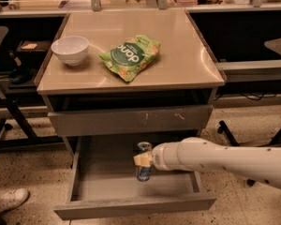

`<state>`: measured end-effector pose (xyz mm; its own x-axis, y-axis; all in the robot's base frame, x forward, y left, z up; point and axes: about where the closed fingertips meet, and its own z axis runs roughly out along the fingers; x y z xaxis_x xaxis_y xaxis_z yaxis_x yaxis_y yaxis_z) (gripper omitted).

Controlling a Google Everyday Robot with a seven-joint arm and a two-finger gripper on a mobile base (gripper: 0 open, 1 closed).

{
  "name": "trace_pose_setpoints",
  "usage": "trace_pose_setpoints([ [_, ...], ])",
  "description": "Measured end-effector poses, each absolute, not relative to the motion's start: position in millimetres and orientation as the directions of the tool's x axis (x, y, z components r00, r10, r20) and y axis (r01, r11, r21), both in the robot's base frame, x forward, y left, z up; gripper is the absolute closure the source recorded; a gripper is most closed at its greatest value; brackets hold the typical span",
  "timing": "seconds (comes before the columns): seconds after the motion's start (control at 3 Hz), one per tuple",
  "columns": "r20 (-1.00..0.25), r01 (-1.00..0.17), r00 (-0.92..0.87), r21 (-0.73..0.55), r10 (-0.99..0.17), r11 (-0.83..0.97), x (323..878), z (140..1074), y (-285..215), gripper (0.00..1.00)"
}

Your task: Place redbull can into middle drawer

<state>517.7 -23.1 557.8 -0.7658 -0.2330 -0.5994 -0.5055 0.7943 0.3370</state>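
Observation:
The middle drawer (107,186) is pulled out below the cabinet top, its grey floor showing. The redbull can (144,162) is upright inside it, right of centre, its base still above the floor. My gripper (142,160) reaches in from the right on a white arm and is shut on the can's middle, with pale fingertips (140,160) wrapped across its front.
A white bowl (70,49) and a green snack bag (131,56) lie on the cabinet top (178,64). Above the open drawer is a shut grey drawer front with pale scratch marks (131,121). A shoe (7,200) shows at lower left; chair legs stand at both sides.

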Motion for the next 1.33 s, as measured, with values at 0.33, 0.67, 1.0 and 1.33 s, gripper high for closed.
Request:
trace_pose_setpoints([
  [0.33, -0.615, -0.483, -0.767, 0.362, -0.185, 0.797, 525, 523, -11, 1.00],
  [0.67, -0.618, -0.475, -0.767, 0.366, -0.173, 0.800, 527, 519, -10, 1.00],
  [1.0, -0.613, -0.468, -0.773, 0.378, -0.162, 0.799, 528, 507, -2, 1.00],
  [1.33, -0.593, -0.433, -0.792, 0.377, -0.146, 0.819, 519, 476, 7, 1.00],
])
